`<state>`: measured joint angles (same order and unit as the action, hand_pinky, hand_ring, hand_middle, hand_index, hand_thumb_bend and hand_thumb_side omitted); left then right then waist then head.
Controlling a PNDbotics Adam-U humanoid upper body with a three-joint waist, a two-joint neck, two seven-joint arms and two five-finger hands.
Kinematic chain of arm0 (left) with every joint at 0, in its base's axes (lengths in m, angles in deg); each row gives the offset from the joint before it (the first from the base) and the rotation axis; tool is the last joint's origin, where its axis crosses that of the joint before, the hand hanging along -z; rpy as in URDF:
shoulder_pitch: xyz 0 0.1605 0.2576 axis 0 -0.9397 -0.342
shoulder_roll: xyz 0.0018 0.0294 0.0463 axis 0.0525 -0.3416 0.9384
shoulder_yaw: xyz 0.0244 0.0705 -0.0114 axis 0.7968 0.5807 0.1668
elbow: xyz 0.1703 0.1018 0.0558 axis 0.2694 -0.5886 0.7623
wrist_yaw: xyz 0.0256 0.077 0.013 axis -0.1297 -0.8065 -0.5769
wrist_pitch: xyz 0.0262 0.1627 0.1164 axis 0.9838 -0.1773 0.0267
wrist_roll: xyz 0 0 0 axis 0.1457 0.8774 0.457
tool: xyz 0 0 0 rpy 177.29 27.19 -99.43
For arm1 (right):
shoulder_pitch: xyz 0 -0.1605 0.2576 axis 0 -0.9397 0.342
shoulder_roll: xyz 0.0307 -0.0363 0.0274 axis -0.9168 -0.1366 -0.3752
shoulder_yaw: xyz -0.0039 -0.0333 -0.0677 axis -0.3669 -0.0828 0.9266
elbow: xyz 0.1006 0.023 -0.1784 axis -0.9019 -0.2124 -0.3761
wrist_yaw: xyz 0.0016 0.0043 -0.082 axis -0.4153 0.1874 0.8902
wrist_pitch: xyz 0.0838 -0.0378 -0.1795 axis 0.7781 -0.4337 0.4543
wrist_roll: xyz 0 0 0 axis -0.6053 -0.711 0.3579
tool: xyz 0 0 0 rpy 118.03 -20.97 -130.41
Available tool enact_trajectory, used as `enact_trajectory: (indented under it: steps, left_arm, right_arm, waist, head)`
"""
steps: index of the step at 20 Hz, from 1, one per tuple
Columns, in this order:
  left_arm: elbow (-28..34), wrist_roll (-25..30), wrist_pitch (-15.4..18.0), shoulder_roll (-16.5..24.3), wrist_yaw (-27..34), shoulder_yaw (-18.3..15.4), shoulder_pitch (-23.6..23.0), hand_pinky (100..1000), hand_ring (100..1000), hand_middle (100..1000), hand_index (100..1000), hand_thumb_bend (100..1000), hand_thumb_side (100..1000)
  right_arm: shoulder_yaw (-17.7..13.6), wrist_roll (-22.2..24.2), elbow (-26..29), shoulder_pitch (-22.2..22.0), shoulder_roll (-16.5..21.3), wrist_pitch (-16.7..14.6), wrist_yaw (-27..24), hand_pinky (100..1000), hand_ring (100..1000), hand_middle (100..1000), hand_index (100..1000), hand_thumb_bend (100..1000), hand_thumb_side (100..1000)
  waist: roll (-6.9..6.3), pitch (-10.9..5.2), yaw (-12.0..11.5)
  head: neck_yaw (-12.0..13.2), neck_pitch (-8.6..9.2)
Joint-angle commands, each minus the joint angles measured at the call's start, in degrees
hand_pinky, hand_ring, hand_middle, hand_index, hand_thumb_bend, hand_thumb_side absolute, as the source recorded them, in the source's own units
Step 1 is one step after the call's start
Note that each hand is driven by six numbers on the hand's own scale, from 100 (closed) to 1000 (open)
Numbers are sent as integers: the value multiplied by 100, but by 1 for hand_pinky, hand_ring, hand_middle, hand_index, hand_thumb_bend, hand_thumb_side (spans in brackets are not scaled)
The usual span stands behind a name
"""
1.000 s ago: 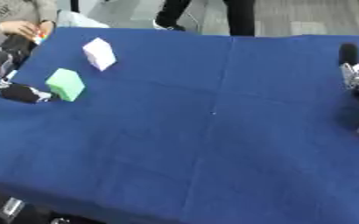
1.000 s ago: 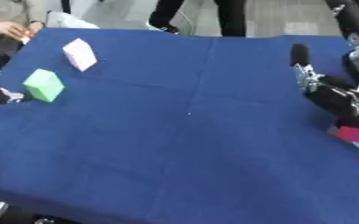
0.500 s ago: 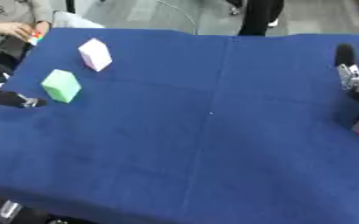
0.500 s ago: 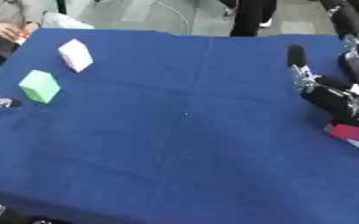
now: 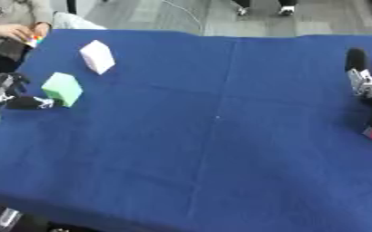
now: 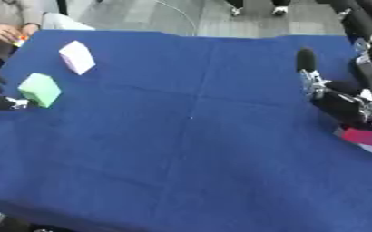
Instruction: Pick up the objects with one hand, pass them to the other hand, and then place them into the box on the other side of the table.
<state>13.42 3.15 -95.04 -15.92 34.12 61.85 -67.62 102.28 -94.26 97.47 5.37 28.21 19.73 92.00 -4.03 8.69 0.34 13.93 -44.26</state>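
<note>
A green block [image 5: 62, 89] lies on the blue tablecloth near the left edge. A white block [image 5: 97, 56] lies behind it, farther back. My left hand [image 5: 7, 93] sits at the left edge, a dark fingertip just touching the green block's near left side; the fingers look relaxed and hold nothing. My right hand [image 6: 332, 93] rests at the right edge with one finger pointing up, holding nothing. A pink-red object [image 6: 362, 136] shows at the right edge just below that hand.
The blue cloth-covered table [image 5: 213, 136] fills the view. A person's hand [image 5: 18, 32] holds a small coloured thing at the far left corner. Grey floor lies beyond the far edge.
The whole picture shifted slightly, so the camera moved. My left hand has moved down to the green block; the right hand has barely moved.
</note>
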Motion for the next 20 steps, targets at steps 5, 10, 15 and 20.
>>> enact_trajectory:
  steps: [5,10,15,20]
  left_arm:
    - [16,-706,29,-20,152,53,233,754,617,639,821,802,527]
    - [82,-942,-11,-166,152,124,308,749,609,629,815,803,530]
    - [82,-994,-65,-285,35,175,359,742,596,614,804,782,524]
    - [33,-1038,-148,-383,-74,207,388,734,583,599,789,741,496]
  right_arm:
    - [-26,6,120,65,6,-16,-25,699,852,803,989,100,100]
    - [-28,2,120,65,-3,-16,-31,698,852,802,989,100,100]
    - [-27,1,120,71,-5,-20,-38,698,852,802,989,100,100]
    - [-29,-1,120,77,-7,-22,-41,697,852,802,989,100,100]
  waist:
    - [-19,-113,7]
    - [-4,-101,15]
    - [3,-91,30]
    - [7,-81,43]
  head:
    - [8,15]
    - [18,15]
    - [27,15]
    - [39,15]
